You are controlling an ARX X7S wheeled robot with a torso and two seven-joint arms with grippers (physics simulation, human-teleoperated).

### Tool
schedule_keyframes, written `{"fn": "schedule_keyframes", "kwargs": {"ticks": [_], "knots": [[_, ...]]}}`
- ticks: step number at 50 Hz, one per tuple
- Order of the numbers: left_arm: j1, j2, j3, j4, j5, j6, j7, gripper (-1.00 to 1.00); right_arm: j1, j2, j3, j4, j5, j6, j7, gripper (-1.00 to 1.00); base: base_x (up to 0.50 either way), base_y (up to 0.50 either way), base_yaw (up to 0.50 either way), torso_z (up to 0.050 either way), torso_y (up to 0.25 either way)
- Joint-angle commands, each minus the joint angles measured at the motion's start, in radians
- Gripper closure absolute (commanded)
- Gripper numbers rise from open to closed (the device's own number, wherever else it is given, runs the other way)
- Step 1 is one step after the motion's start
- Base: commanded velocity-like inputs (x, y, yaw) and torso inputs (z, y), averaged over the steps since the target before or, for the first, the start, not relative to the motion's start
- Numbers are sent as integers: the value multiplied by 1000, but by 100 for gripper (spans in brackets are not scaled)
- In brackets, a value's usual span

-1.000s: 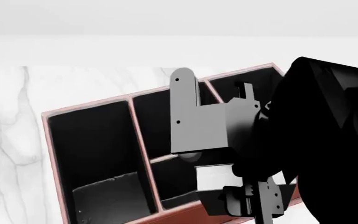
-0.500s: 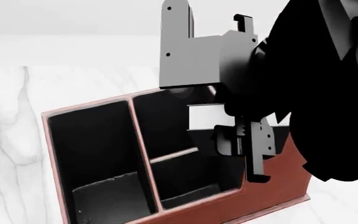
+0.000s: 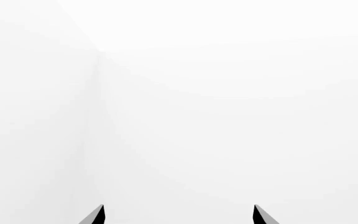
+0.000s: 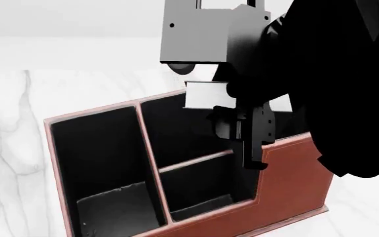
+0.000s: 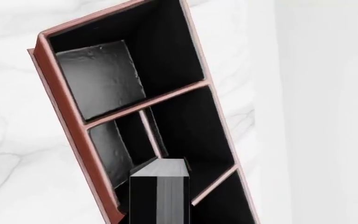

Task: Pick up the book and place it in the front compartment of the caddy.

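The reddish-brown caddy (image 4: 295, 173) with black lining stands slanted on the marble table. My right gripper (image 4: 252, 148) hangs above it, shut on the book (image 4: 206, 94), whose white page edges face up. In the right wrist view the book (image 5: 159, 196) points down over the caddy (image 5: 61, 93), just above the thin partition between the two middle cells. The front compartment (image 4: 176, 133) is the deep dark cell beyond that partition (image 5: 185, 130). My left gripper (image 3: 179, 215) is open, its two tips wide apart against plain white, far from the caddy.
White marble table top (image 4: 18, 148) surrounds the caddy, with a white wall (image 4: 77, 19) behind. The long cell (image 4: 104, 163) lies at the caddy's left. My black right arm (image 4: 347, 89) hides the caddy's right end.
My right gripper, still holding the book, has risen from low over the caddy's near middle cell to well above the box. The caddy has not moved.
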Motion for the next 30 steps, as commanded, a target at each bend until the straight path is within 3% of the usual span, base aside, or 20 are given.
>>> {"fn": "schedule_keyframes", "kwargs": {"ticks": [1,11,30], "knots": [[0,16,-20,-5,12,16,19,-100,8,-19,43,3,-35,-27,11,100,0,0,0,0,0],[-1,14,-18,-7,10,20,18,-100,23,-39,46,70,-33,-81,3,100,0,0,0,0,1],[5,9,-19,-13,9,27,15,-100,142,-283,-31,794,-79,-614,-133,100,0,0,0,1,1]]}}
